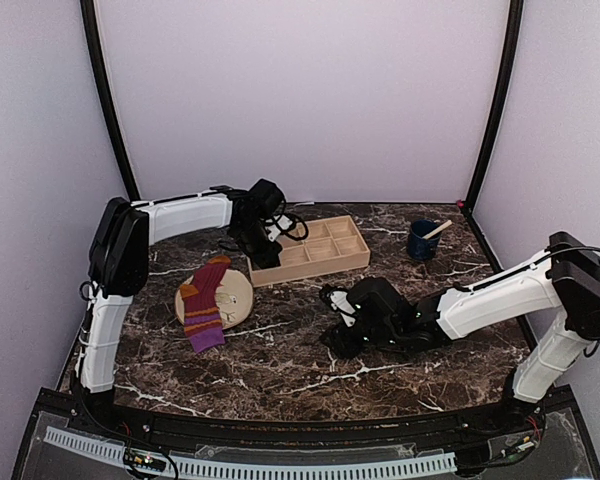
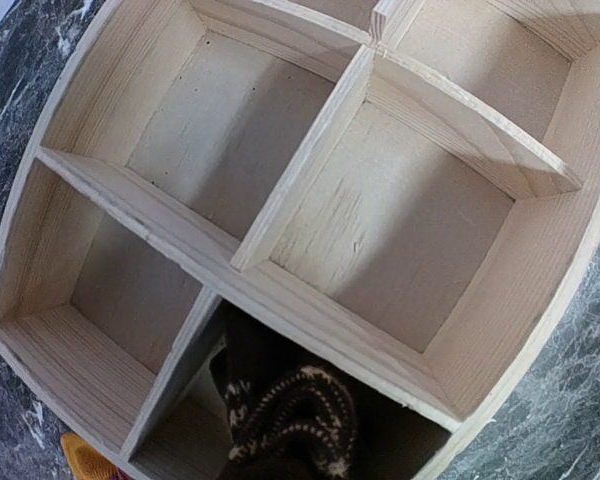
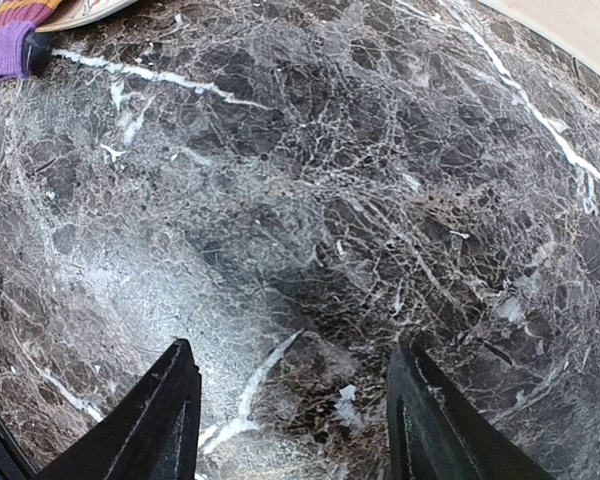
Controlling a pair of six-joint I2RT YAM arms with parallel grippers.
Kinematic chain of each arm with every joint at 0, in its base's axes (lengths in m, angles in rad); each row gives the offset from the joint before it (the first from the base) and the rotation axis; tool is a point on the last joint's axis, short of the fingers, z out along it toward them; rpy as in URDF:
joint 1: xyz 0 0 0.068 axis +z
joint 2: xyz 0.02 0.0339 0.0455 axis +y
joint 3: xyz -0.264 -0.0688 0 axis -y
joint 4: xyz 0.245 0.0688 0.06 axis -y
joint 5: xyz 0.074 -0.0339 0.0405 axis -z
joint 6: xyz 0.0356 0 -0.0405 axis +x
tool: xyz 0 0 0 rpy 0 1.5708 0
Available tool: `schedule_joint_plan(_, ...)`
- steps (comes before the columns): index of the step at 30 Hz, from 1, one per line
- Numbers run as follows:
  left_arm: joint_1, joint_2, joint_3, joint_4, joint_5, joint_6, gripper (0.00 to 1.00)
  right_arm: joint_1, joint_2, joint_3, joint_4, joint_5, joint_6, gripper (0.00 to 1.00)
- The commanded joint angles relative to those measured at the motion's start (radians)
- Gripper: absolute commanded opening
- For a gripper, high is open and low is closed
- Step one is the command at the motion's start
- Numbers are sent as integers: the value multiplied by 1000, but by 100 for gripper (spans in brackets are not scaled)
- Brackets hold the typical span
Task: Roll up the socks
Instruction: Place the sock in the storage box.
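Stripes of orange band the purple sock [image 1: 205, 308], draped across the plate [image 1: 240, 290] at left. The argyle sock [image 2: 290, 415] sits, seemingly bunched, in a compartment at the left end of the tray [image 1: 325, 250], under the left end effector [image 1: 264, 246], whose grip I cannot make out. The right end effector [image 3: 290, 375] hangs open over the desk [image 3: 330, 200].

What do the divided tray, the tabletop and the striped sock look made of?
Divided tray: pale unfinished wood, visible grain. Tabletop: dark marble or a marble-look laminate, white veins, slight sheen. Striped sock: soft knit fabric, purple with orange bands, limp over the plate.
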Motion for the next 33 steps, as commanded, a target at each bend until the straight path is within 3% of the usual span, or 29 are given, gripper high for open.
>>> schedule_joint_plan(1, -15, 14, 93, -229, 50, -61, 0, -8, 5, 3, 42, -13, 1, 59)
schedule_joint_plan(7, -48, 84, 275, -433, 13, -132, 0, -8, 0, 4, 38, -16, -2, 59)
schedule_joint_plan(13, -53, 93, 334, -510, 24, -173, 0, -8, -4, 1, 39, -22, 3, 59)
schedule_joint_plan(33, -32, 169, 318, -517, 114, -185, 0, -8, -49, -18, 32, -17, 21, 59)
